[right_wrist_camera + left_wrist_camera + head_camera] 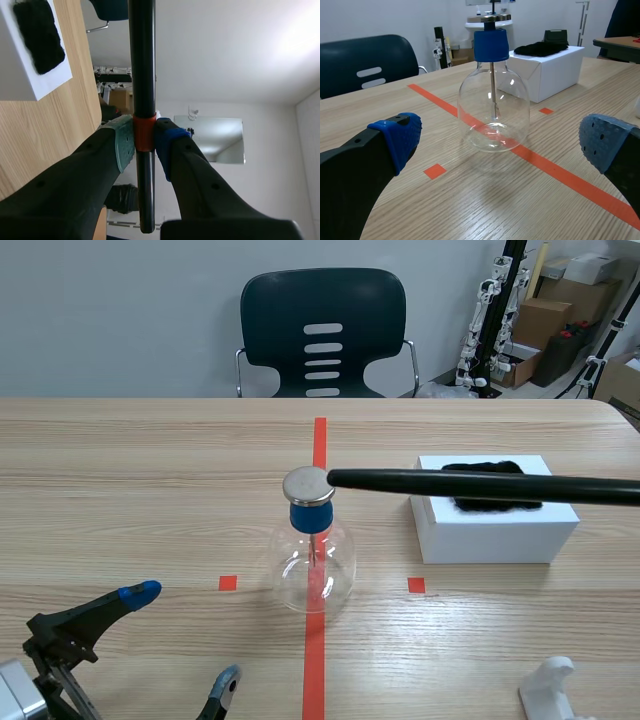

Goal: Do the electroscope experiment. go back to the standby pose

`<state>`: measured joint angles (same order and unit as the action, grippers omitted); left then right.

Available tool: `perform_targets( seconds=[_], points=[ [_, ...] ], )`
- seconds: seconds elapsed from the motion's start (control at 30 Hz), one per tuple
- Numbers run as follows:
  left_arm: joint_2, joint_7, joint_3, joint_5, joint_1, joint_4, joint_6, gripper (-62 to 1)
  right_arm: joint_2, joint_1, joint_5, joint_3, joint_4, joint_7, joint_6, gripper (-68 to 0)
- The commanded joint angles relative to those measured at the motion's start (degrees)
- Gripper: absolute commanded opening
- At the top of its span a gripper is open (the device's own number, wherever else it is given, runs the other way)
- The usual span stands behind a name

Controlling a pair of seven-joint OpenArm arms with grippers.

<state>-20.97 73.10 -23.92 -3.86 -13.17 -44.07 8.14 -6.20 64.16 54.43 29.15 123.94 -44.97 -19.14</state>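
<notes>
Clamping the rod [141,75], right fingers [121,146] appear only wrist-side.

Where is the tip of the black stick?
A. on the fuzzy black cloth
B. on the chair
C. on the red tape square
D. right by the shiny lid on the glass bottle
D: in the scene view the stick reaches in from the right and its tip ends right at the edge of the shiny lid on the bottle. Whether they actually touch cannot be told.
</notes>
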Motion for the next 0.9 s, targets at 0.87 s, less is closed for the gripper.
perform_targets(
  seconds=[0.87],
  points=[
    [-0.02,0.81,0.15,0.2,-0.15,-0.81,0.11,1.4,2.19,-0.04,-2.34,0.17,0.98,0.7,-0.57,-66.0]
  ],
)
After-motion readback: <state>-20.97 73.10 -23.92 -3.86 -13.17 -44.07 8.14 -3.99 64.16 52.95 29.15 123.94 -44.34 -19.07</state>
